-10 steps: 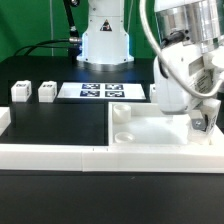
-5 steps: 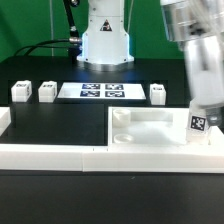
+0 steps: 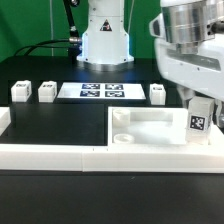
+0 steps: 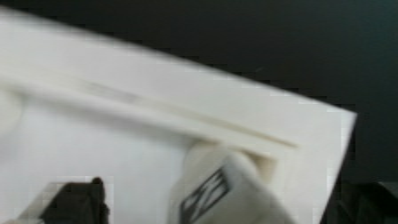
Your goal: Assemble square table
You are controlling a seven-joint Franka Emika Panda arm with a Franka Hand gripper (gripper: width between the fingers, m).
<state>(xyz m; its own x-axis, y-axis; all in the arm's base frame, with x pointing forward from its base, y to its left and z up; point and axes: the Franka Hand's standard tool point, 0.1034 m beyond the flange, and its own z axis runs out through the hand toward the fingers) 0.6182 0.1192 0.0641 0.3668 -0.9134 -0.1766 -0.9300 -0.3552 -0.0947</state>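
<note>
The white square tabletop [image 3: 160,132] lies at the exterior view's right, against the border wall. One tagged white leg [image 3: 200,118] stands upright at its right corner. My gripper [image 3: 197,98] is around the top of that leg. In the wrist view the tabletop [image 4: 143,120] fills the frame and the leg [image 4: 228,185] sits between my dark fingers [image 4: 71,203] with gaps on both sides, so my gripper [image 4: 222,208] is open. Three more legs stand on the black table: two at the left [image 3: 20,92] [image 3: 47,92] and one near the tabletop [image 3: 158,93].
The marker board [image 3: 100,91] lies flat at the middle back. The long low white border wall [image 3: 60,153] runs along the front, with a short upright end [image 3: 4,120] at the left. The robot base [image 3: 104,40] stands behind the marker board.
One second ago my gripper was low around the leg at the tabletop's right corner. It has risen, and the leg now stands there on its own with its tag showing.
</note>
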